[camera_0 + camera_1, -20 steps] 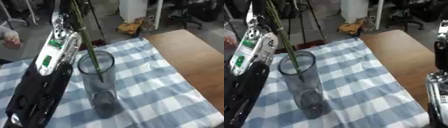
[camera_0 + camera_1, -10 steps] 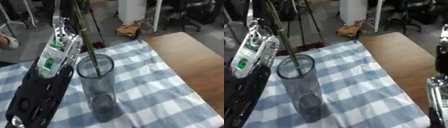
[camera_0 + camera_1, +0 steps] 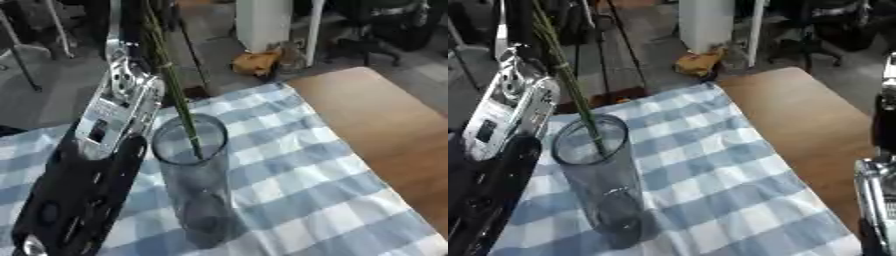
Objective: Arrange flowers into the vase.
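Flower stems point(image 3: 175, 100) | lower ends inside glass vase point(image 3: 197, 190), tops out of frame | left fingertips hidden, grip closed | placement underway, release remaining | checked cloth point(image 3: 289, 165).

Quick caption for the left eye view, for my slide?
Green flower stems dip into a clear glass vase on a blue checked tablecloth, with the robot's left arm alongside.

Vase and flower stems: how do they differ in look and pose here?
The vase is wide, clear grey glass, standing upright on the checked cloth; the flower stems are thin, green and opaque. The vase rests wholly on the table, while the stems lean, running up out of view beside the left arm. Shared: the stems' lower ends sit inside the vase's mouth.
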Robot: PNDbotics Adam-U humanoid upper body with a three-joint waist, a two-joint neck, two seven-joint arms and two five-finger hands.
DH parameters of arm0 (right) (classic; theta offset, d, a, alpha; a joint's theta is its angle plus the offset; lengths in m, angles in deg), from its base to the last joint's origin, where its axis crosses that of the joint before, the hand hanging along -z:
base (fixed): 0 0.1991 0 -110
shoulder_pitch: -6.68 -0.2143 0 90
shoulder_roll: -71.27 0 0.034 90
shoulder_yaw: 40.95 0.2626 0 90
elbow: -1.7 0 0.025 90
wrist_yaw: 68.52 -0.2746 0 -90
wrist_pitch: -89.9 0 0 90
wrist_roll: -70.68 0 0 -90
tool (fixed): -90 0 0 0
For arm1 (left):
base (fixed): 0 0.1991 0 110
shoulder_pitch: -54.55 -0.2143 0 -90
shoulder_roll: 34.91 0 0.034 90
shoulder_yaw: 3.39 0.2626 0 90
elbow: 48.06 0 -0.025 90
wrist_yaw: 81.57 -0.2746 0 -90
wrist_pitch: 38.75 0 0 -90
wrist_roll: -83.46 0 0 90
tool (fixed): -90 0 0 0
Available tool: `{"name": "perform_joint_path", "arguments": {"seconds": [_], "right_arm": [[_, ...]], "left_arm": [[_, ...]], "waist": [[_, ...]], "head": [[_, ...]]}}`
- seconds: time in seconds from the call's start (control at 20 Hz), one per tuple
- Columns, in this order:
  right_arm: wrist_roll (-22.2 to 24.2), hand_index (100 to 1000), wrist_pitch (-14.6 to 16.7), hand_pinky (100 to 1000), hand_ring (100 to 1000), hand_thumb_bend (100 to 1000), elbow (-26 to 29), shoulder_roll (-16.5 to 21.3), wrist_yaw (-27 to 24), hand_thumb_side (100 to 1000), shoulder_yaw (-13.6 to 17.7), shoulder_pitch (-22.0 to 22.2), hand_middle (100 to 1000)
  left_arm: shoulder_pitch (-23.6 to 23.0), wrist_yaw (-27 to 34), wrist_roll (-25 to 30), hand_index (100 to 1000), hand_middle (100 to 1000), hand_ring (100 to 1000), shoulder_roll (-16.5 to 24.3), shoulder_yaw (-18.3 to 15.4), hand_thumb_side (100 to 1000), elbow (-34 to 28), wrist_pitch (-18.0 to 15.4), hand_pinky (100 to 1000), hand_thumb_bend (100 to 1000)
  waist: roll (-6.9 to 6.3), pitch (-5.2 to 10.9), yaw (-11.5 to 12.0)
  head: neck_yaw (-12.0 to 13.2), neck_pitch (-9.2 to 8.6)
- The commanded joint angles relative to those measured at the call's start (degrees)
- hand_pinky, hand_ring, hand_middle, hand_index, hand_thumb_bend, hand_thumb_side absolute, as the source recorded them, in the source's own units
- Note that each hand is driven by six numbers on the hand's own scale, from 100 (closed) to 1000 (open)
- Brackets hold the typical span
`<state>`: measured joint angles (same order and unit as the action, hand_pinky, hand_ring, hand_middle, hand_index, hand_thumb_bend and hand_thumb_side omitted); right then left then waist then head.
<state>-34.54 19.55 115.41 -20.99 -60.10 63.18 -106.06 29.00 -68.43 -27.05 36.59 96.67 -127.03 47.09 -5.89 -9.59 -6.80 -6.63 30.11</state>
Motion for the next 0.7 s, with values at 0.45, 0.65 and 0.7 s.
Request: {"name": "perform_joint_path", "arguments": {"seconds": [0.45, 0.65, 0.7], "right_arm": [[-0.6, 812, -0.4, 822, 817, 100, 0.9, 0.6, 0.2, 718, 0.6, -0.9, 538], [-0.7, 813, -0.4, 823, 818, 100, 0.9, 0.6, 0.3, 718, 0.6, -1.0, 538], [-0.7, 813, -0.4, 823, 818, 100, 0.9, 0.6, 0.3, 718, 0.6, -1.0, 538]], "left_arm": [[-0.3, 1.1, 2.0, 100, 100, 100, 1.5, 0.9, 790, -1.5, -1.0, 100, 100], [-0.8, 1.5, 2.6, 100, 100, 100, 1.4, 0.9, 789, -1.3, -2.2, 100, 100], [-0.9, 1.8, 2.8, 100, 100, 100, 1.4, 0.9, 789, -1.3, -2.6, 100, 100]], "waist": [[0.67, 0.56, 0.2], [0.74, 0.43, 0.2], [0.76, 0.4, 0.2]], "head": [[-0.8, -0.39], [-0.9, -0.65], [-0.9, -0.72]]}}
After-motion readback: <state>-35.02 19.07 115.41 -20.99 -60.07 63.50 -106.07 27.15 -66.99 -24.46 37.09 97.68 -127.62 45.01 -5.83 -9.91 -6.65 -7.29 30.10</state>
